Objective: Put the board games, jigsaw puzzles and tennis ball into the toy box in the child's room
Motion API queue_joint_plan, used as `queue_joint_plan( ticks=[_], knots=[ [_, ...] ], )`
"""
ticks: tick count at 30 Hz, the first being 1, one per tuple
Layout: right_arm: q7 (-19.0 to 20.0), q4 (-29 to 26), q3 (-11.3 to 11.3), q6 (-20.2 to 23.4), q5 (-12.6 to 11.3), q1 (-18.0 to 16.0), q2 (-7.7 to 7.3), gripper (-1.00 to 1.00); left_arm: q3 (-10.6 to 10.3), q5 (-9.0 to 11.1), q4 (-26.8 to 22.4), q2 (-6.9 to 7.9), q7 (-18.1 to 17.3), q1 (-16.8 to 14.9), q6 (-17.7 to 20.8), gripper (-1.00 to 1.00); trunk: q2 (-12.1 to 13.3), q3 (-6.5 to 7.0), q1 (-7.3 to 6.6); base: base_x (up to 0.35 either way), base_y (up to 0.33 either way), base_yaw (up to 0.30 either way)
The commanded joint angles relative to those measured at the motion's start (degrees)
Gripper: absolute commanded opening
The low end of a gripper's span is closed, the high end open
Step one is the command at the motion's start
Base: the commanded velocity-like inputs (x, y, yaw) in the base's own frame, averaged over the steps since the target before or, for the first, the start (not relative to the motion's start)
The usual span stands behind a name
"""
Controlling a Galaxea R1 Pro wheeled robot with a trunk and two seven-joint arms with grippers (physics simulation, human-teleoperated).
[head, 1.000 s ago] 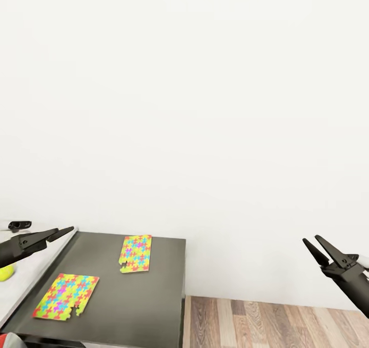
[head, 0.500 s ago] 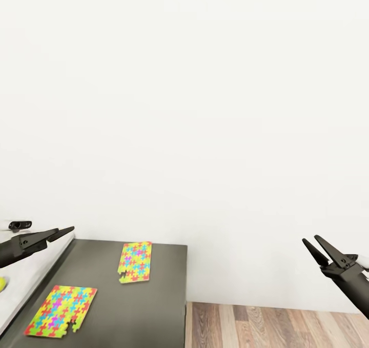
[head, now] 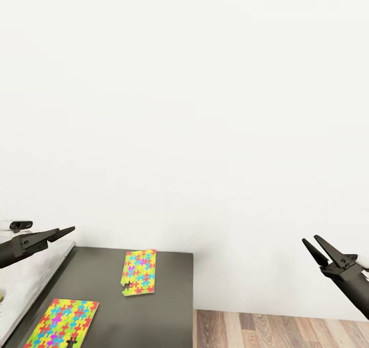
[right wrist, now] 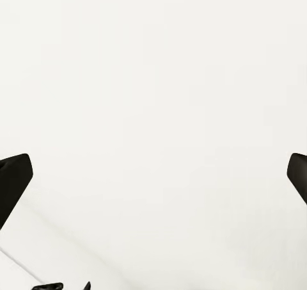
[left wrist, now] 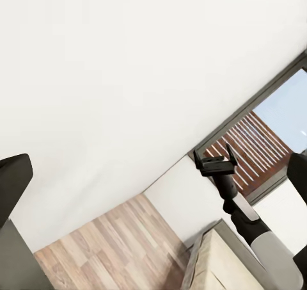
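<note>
Both jigsaw puzzles, one (head: 138, 272) at 7 o'clock and one (head: 66, 323) at 8, lie flat on the dark desk (head: 169, 307). The left tool (head: 65, 231) and the right tool (head: 313, 243) are held apart and empty, presumably ready for pickup.

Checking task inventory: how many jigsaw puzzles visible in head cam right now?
2. One jigsaw puzzle lies at the far edge of the dark grey table section; the other jigsaw puzzle lies nearer the robot, on its left, cut off by the picture's lower edge. Neither is held.
</note>
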Motion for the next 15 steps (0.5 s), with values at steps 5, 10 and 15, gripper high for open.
queue_joint_plan(
  ticks=[5,10,15],
  knots=[
    [0.0,0.0,0.0,0.2,-0.1,-0.1,0.07,1.0,0.0,0.0,0.0,-0.02,-0.2,0.0,0.6,1.0,-0.1,-0.13,0.04,0.003,0.044,0.0],
    [0.0,0.0,0.0,0.2,-0.1,-0.1,0.02,1.0,0.0,0.0,0.0,-0.03,-0.2,0.0,0.6,1.0,-0.1,-0.13,0.04,0.0,0.002,0.0],
    [0.0,0.0,0.0,-0.6,-0.1,-0.1,0.14,1.0,0.0,0.0,0.0,-0.06,-0.2,0.0,0.5,1.0,-0.1,-0.13,0.04,0.0,0.0,0.0]
  ],
)
